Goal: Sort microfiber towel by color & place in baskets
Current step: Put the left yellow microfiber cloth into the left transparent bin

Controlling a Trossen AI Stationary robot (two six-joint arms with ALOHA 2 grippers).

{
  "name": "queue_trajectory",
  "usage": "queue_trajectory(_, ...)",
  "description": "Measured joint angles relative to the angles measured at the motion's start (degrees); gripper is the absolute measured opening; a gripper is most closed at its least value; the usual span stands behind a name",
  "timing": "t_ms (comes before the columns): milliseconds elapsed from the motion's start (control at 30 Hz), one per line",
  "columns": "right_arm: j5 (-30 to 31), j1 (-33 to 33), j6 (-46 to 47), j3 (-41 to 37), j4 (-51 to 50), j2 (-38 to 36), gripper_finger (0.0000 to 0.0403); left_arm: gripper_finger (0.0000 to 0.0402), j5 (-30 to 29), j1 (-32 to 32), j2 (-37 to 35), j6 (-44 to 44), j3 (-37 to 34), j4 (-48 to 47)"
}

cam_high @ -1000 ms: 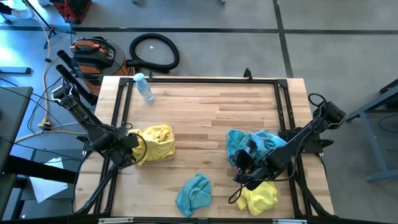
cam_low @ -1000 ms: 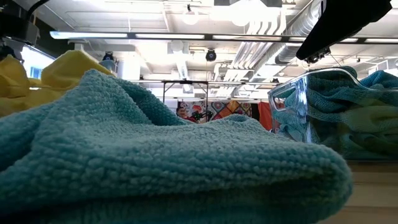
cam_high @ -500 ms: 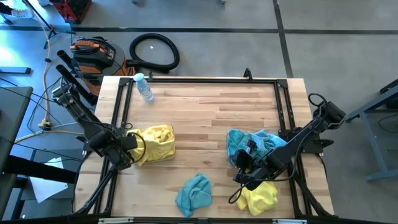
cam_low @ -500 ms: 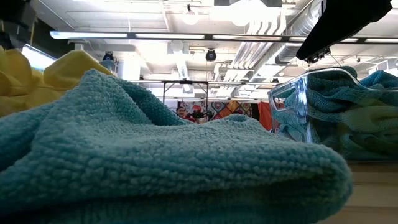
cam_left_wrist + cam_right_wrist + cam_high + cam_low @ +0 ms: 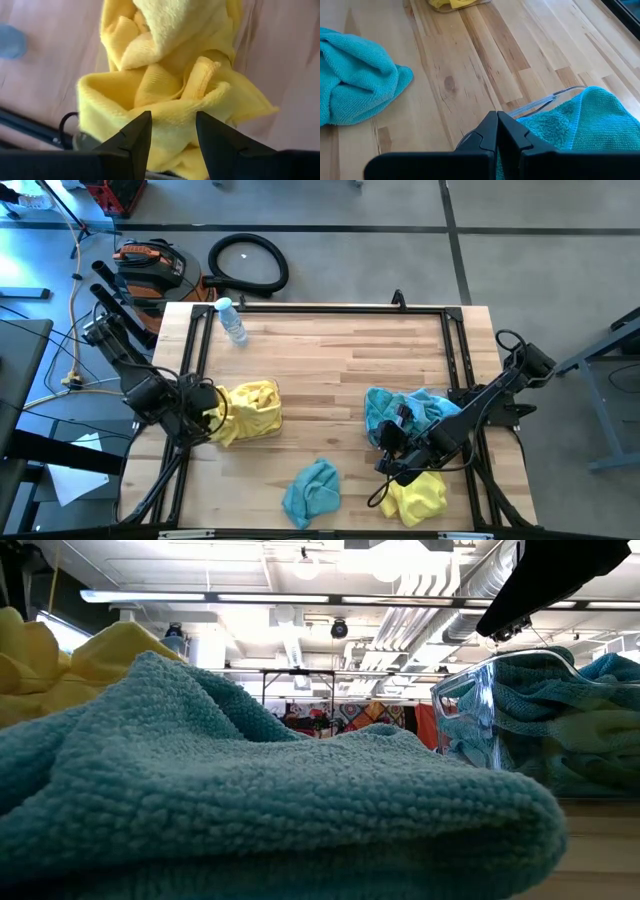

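floor [image 5: 400, 240]: grey, crossed by dark seam lines
desk [image 5: 330, 350]: pale wood planks, black frame at the edges
hose [image 5: 248, 262]: black coil on the floor behind the desk
ceiling [image 5: 300, 580]: white, exposed ducts and pipes, bright strip lights

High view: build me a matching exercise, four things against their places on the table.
Things
1. water bottle
2. loose teal towel
3. yellow towel pile
4. loose yellow towel

Places
A. front right corner, by the right gripper
B. front edge, near the middle
C. back left corner
D. left side, by the left gripper

Pairs: 1-C, 2-B, 3-D, 4-A
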Motion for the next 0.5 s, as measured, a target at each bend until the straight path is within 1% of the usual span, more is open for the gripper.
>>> queue_trajectory(133,-0.02,0.0,0.0,0.0,0.0,0.0,0.0,0.0139,-0.38,-0.04,0.04,1.23,-6.1,5.94)
queue_trajectory(267,-0.04,0.01,0.0,0.0,0.0,0.0,0.0,0.0138,1.5,0.18,0.04,0.37,-13.45,12.71)
queue_trajectory(433,-0.04,0.0,0.0,0.0,0.0,0.0,0.0,0.0138,6.75,2.52,0.06,-0.56,-20.65,19.66)
queue_trajectory(500,-0.03,0.01,0.0,0.0,0.0,0.0,0.0,0.0138,8.03,3.64,0.15,1.04,-22.18,21.57)
